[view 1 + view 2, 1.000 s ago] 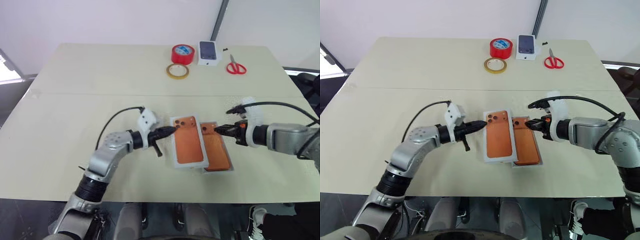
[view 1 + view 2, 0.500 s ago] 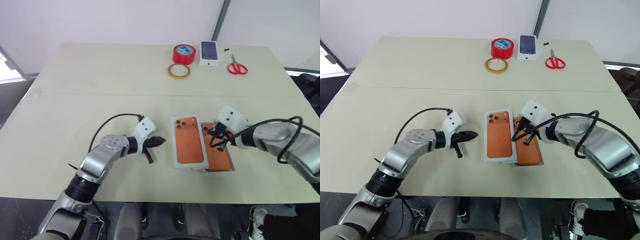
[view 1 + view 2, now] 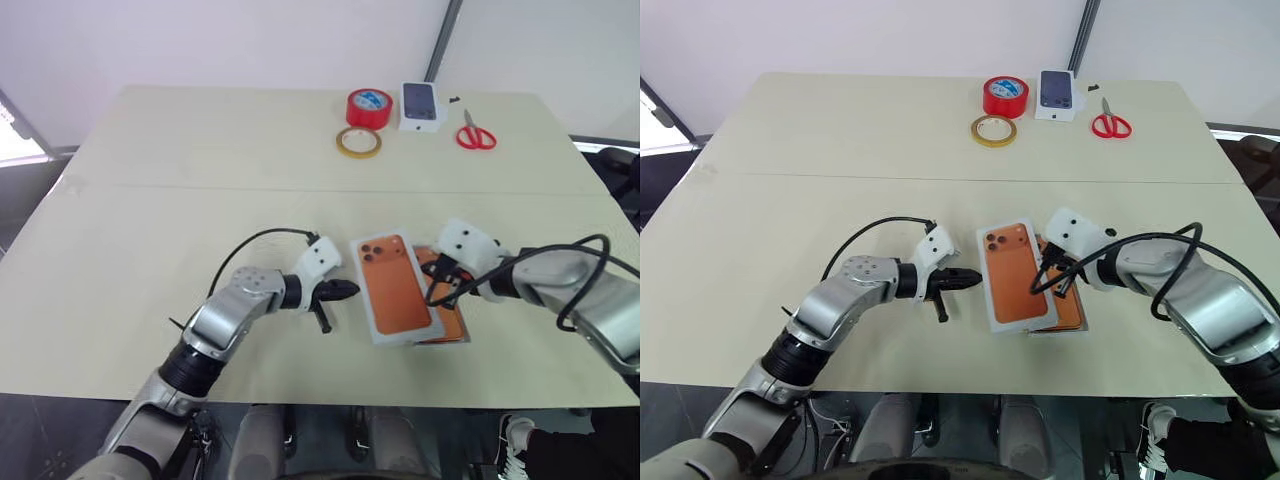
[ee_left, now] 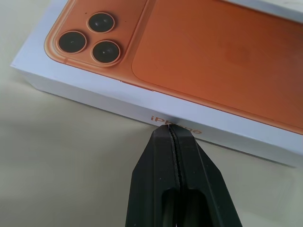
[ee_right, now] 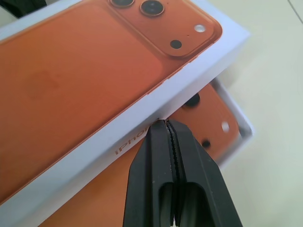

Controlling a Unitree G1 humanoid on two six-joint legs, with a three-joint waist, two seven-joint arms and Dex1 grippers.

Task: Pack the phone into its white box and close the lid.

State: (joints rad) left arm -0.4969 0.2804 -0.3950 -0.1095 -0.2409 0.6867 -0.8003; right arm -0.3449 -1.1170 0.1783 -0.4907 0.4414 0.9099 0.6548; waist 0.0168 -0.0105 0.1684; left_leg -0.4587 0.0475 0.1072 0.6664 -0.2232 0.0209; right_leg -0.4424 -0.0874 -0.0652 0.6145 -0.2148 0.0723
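Right wrist view tells it best: the phone [image 5: 199, 124] already sits in the white box [image 5: 240, 124], and the lid [image 3: 397, 287], with its printed orange phone picture, lies skewed half over it, not seated. Right gripper [image 5: 165, 124], jaws pressed shut on nothing, touches the lid's side wall; left gripper [image 4: 168, 129], also shut and empty, touches the opposite wall. Left to do, I'd say: square the lid up and push it down. Count: one phone, two boxes, one lid, two tape rolls [image 3: 368, 107], one pair of scissors [image 3: 473, 133].
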